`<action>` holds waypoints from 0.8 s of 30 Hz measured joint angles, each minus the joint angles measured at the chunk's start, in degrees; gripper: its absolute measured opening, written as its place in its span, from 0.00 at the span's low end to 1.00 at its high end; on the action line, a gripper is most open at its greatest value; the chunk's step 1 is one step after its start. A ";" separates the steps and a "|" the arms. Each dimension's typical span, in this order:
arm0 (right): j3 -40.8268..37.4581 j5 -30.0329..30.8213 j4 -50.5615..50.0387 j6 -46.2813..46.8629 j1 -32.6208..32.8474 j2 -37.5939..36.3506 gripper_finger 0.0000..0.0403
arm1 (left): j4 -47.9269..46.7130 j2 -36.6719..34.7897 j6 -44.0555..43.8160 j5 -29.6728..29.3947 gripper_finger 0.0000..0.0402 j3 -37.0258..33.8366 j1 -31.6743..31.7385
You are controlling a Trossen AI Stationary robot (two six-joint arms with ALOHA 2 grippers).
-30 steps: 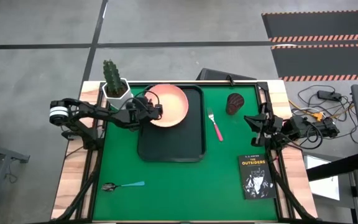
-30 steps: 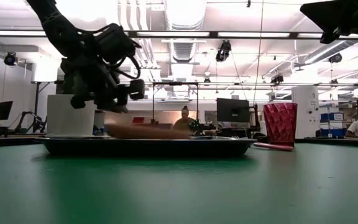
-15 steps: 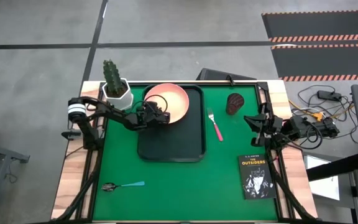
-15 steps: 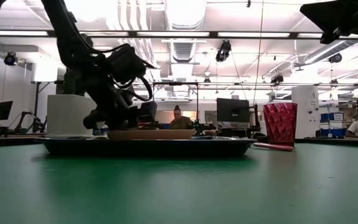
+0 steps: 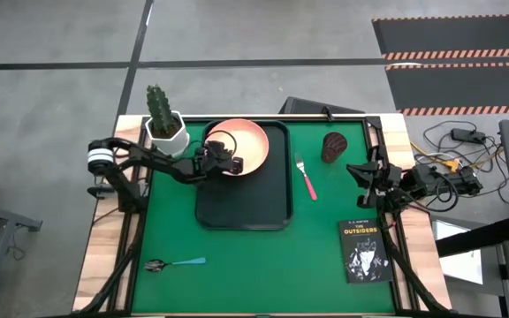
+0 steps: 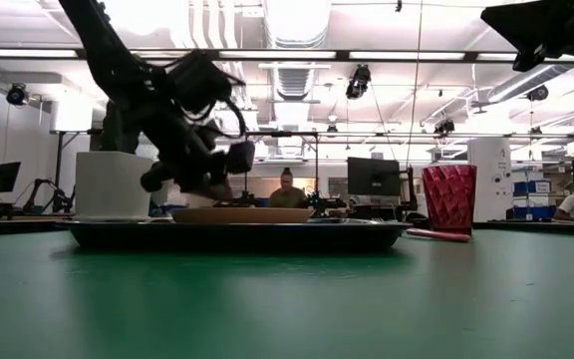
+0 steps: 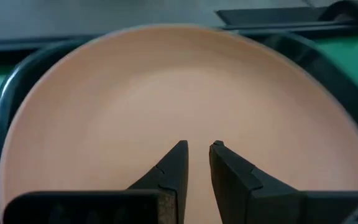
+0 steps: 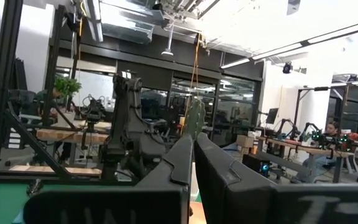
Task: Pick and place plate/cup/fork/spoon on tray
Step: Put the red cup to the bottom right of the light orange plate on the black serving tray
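Your left gripper (image 5: 234,163) is hanging over the plate (image 5: 247,141) on the tray (image 5: 272,199), fingers nearly closed, holding nothing; keep lifting straight so you are not bumping it

- In the left wrist view the plate (image 7: 166,93) ran off the bottom edge, its near rim hidden behind the left gripper (image 7: 199,149).
- From above, that gripper (image 5: 233,164) covered part of the plate's left side.
- At table height the fork (image 6: 436,235) was only a thin sliver, its tines too small to tell.
- The spoon (image 5: 174,263) bowl's detail was too small to tell.
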 joint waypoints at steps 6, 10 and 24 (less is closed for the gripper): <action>0.00 -0.07 0.49 4.65 -0.02 0.00 0.02 | 0.06 -7.30 7.49 0.15 0.12 0.00 -3.83; 0.00 -0.16 0.77 9.12 -0.02 0.02 0.02 | 0.06 -12.50 14.43 0.23 0.12 0.02 -8.33; 0.01 -3.09 3.36 17.09 0.00 4.66 0.02 | 3.15 -25.68 46.42 0.35 0.12 -0.07 -15.55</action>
